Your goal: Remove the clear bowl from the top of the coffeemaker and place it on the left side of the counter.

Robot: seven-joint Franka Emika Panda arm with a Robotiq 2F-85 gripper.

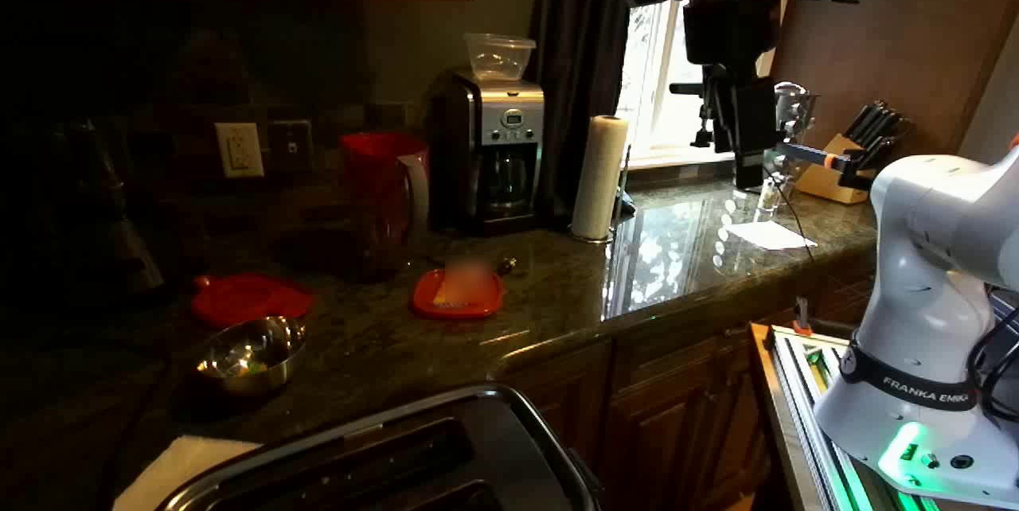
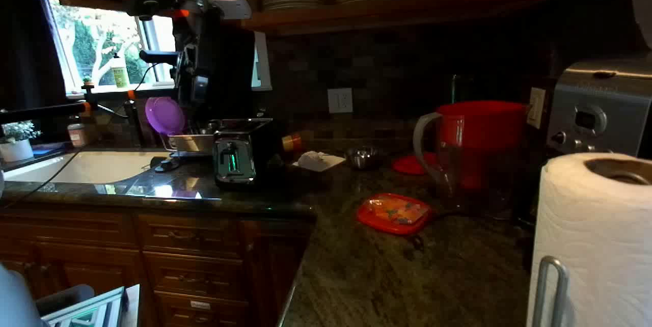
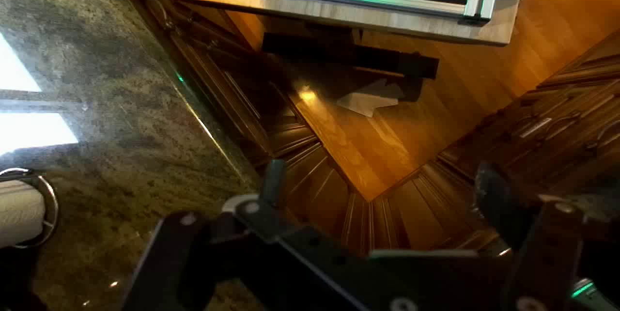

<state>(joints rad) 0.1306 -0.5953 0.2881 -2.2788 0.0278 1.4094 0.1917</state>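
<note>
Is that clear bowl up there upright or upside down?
Upright: in an exterior view, the clear bowl has its wider rim on top, narrower base on the coffeemaker.

The arm [image 1: 915,280] I run from afar is smooth white and rounded, its base [image 1: 856,433] ringed by a black band [image 1: 907,388] lettered FRANKA EMIKA, with a green light [image 1: 901,447] below and black cables [image 1: 985,392] looping on the right. In the wrist view, my gripper [image 3: 381,185] is black, with 2 fingers [image 3: 273,181] and round silvery screws [image 3: 403,304].
</note>
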